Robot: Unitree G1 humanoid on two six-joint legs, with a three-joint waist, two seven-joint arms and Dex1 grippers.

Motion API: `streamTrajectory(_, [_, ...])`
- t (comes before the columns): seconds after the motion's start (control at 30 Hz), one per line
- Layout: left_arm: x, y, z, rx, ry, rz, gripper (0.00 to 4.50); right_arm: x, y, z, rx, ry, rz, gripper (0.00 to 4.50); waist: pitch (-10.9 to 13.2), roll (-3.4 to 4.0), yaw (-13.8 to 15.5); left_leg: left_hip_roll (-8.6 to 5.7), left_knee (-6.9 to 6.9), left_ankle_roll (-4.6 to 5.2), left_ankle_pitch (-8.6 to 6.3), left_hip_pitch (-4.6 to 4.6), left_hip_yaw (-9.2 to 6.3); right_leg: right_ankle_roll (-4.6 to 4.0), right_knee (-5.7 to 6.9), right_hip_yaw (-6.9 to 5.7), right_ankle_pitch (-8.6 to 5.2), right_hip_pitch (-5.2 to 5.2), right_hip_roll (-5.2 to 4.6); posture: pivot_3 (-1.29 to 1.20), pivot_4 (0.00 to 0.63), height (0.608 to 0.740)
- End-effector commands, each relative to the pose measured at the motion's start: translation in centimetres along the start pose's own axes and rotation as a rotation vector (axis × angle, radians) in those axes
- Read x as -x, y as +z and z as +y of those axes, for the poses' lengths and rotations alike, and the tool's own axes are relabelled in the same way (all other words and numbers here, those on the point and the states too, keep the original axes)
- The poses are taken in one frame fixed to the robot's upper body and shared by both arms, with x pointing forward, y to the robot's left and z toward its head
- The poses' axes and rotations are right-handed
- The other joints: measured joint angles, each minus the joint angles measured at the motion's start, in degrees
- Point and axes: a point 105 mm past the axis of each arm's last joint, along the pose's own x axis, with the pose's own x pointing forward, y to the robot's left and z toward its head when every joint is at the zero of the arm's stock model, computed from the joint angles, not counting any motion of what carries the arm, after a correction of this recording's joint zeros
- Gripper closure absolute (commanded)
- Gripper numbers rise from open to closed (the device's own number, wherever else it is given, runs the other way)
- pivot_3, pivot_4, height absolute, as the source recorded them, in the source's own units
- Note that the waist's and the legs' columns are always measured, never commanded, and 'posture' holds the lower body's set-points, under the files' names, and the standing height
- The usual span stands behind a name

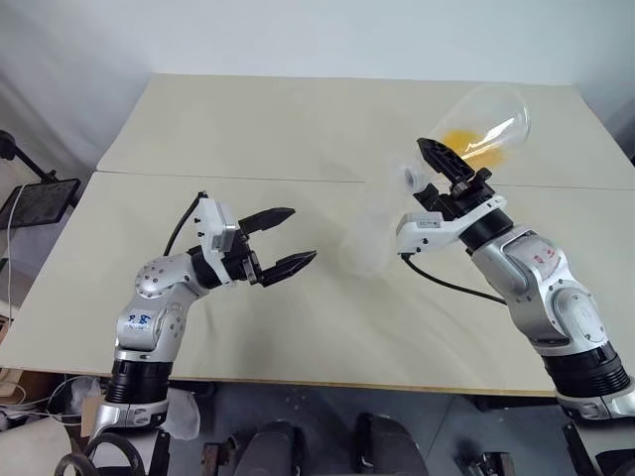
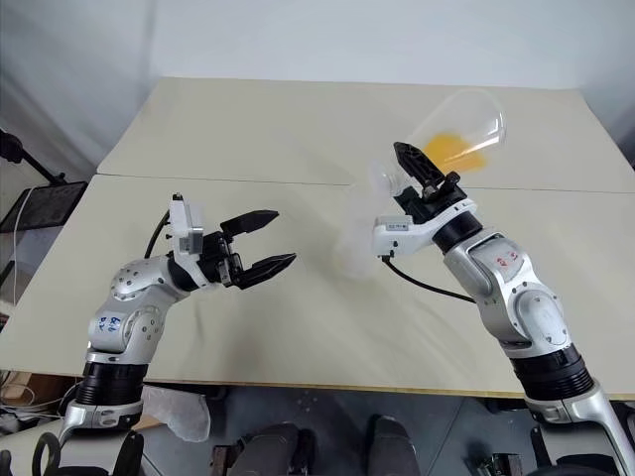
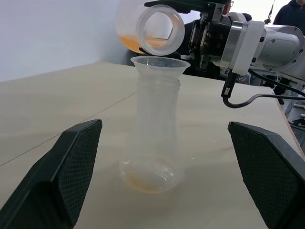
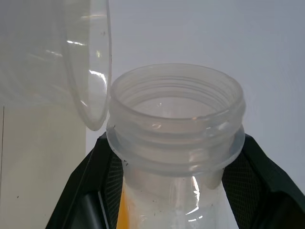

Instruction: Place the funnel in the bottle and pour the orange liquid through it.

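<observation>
My right gripper (image 1: pixel 444 167) grips a tilted flask (image 1: pixel 488 124) of orange liquid (image 1: pixel 466 141) over the funnel (image 3: pixel 160 67) seated in the bottle (image 3: pixel 155 138) mid-table; my left gripper (image 1: pixel 283 242) hangs released beside it.

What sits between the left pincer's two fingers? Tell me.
In the left wrist view, the bottle stands on the table framed by the open left pincer, untouched, funnel in its neck.
</observation>
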Motion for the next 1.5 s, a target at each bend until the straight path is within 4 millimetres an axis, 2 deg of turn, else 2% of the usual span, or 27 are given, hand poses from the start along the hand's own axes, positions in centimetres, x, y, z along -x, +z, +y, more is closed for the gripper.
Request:
streamTrajectory(0.03, [-0.35, 1.19, -0.19, -0.039, -0.018, -0.038, 0.00, 0.09, -0.24, -1.82, 0.065, -0.065, -0.006, 2.07, 0.0, 0.00, 0.0, 0.00, 0.00, 0.00, 0.00, 0.00, 0.00, 0.00, 0.00, 0.00, 0.00, 0.00, 0.00, 0.00, 0.150, 0.740])
streamTrajectory(0.57, [-0.45, 1.13, -0.22, -0.036, -0.017, -0.041, 0.00, 0.32, -0.32, -1.39, 0.132, -0.041, -0.019, 2.07, 0.0, 0.00, 0.0, 0.00, -0.01, -0.01, 0.00, 0.00, 0.00, 0.00, -0.01, 0.01, 0.00, 0.01, 0.00, 0.00, 0.150, 0.740])
streamTrajectory(1.5, [-0.79, 1.09, -0.16, -0.037, -0.015, -0.048, 0.00, 0.01, -0.28, -2.07, 0.202, -0.072, -0.031, 2.07, 0.0, 0.00, 0.0, 0.01, -0.01, -0.02, 0.01, 0.00, 0.00, 0.00, -0.03, 0.01, 0.00, 0.01, 0.01, 0.00, 0.150, 0.740])
